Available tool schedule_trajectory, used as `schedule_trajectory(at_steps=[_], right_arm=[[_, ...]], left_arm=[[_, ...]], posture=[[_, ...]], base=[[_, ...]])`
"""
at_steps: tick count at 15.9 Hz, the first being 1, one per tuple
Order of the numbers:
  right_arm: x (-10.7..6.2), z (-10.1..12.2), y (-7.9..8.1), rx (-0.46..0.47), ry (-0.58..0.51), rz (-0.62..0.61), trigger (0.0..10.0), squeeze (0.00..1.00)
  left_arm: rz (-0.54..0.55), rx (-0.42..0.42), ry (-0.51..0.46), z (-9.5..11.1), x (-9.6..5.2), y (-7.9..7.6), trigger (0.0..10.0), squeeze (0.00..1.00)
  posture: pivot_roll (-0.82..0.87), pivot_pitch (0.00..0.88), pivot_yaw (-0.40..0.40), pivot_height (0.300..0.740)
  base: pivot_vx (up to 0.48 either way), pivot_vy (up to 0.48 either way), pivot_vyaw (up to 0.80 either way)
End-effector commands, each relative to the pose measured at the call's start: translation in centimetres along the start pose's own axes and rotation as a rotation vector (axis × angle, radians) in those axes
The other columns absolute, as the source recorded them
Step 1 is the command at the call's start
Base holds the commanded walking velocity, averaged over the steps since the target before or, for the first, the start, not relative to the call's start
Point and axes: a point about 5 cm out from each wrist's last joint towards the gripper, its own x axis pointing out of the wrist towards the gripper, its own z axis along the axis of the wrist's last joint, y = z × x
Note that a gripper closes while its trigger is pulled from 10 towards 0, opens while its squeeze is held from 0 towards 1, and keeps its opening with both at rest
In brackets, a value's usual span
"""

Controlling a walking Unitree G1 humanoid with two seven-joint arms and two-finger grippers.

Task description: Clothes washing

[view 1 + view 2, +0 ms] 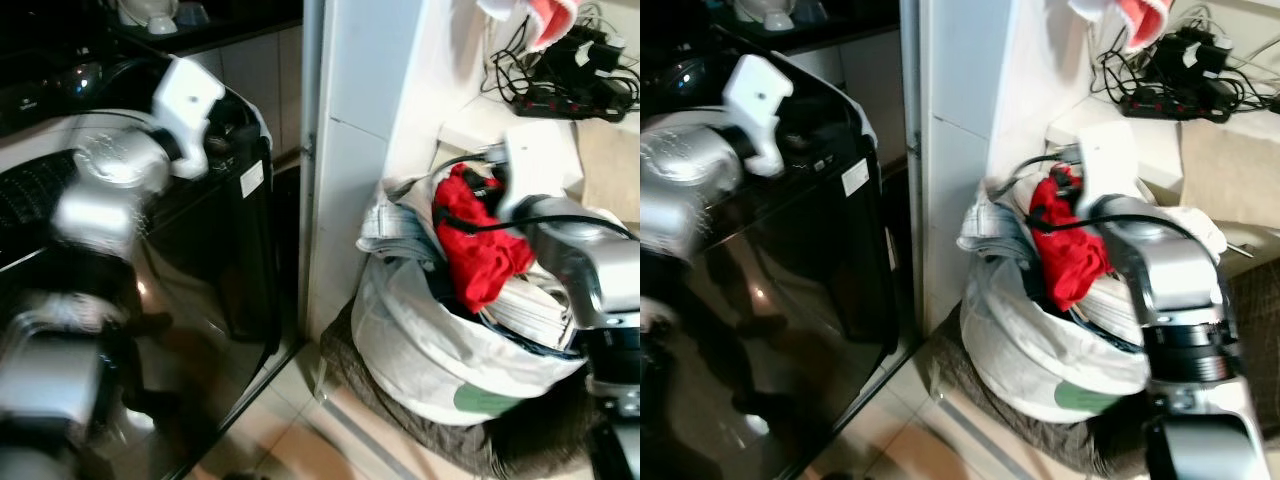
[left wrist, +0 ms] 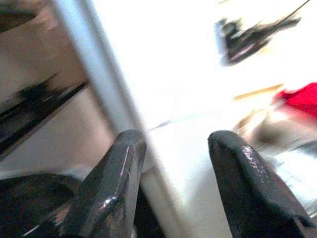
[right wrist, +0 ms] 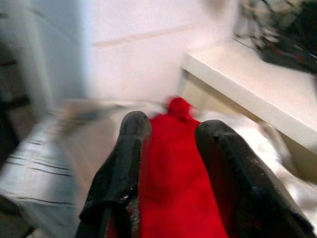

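Red cloth garment point(image 1: 478, 245) is pinched between the right gripper point(image 3: 168, 163) fingers, above the white fabric laundry bag point(image 1: 440, 350). Left gripper point(image 2: 173, 183) spread, empty, over black glossy washing machine point(image 1: 200, 300). Risk: garment snags on neighbouring clothes and slips out.

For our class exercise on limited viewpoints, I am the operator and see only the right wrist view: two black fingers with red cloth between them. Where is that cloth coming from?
Observer: The red garment hangs out of a full white laundry bag on brown fabric, with the right gripper closed on it.
Operator: What is beside the bag?
Observer: A black washing machine stands to the robot's left, past a white wall corner.
Operator: And the other arm?
Observer: The left gripper is raised over the machine's top, fingers apart, holding nothing.
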Motion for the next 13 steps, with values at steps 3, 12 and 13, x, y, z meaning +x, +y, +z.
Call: schedule_trajectory(at_steps=[3,12,13], right_arm=[[0.7,-1.9,-1.5,0.063,0.085,-0.021,10.0,1.00],[2.4,-6.6,-0.3,0.216,0.270,0.152,0.0,0.00],[2.5,-6.7,-0.2,0.226,0.270,0.161,0.0,0.00]], left_arm=[[-0.132,-0.134,-0.079,-0.1,-0.2,-4.7,10.0,0.00],[-0.365,-0.264,-0.040,-0.4,-2.6,-10.8,10.0,0.00],[-0.364,-0.264,-0.033,-0.4,-2.7,-10.9,10.0,0.00]], posture=[[-0.02,0.000,0.003,0.740],[0.00,0.000,-0.026,0.740],[0.00,0.000,-0.026,0.740]], base=[[0.000,0.000,0.00],[0.000,0.000,0.00],[0.000,0.000,0.00]])
